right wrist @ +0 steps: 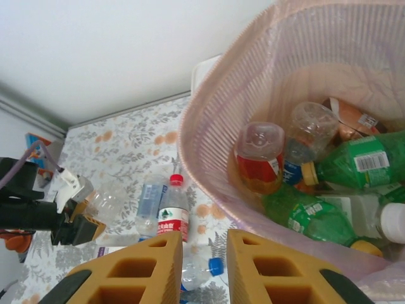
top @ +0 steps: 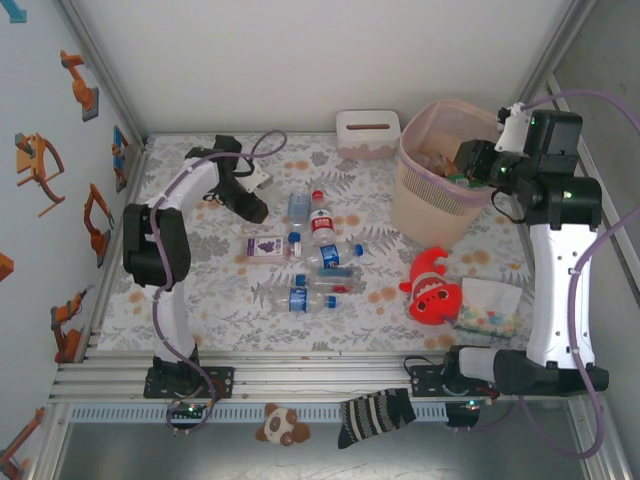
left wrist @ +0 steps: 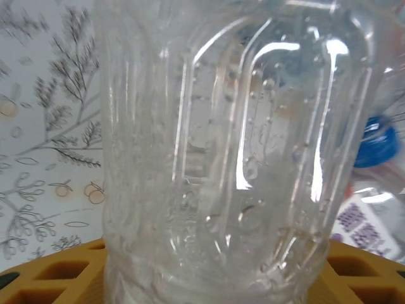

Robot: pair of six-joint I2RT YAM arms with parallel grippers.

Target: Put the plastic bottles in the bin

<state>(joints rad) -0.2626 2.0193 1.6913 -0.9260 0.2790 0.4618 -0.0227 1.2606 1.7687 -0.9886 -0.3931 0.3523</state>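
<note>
My left end effector (left wrist: 215, 282) clenches the clear ribbed plastic bottle (left wrist: 221, 158), well apart from the pale pink lattice bin (right wrist: 202, 158). Looks empty: light, thin-walled, slick, probably dents; ribbed mid-body grips best. My right end effector (right wrist: 199, 266) is clenched on nothing, above the bin.

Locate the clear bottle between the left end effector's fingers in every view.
Top external: clear bottle, faint, left of centre, just left of the red-capped bottle.
Left wrist: close up, centre, between the yellow fingers.
Right wrist: lower left, left of that red-capped bottle.
Shared landmark: the flowered tablecloth under it.
</note>
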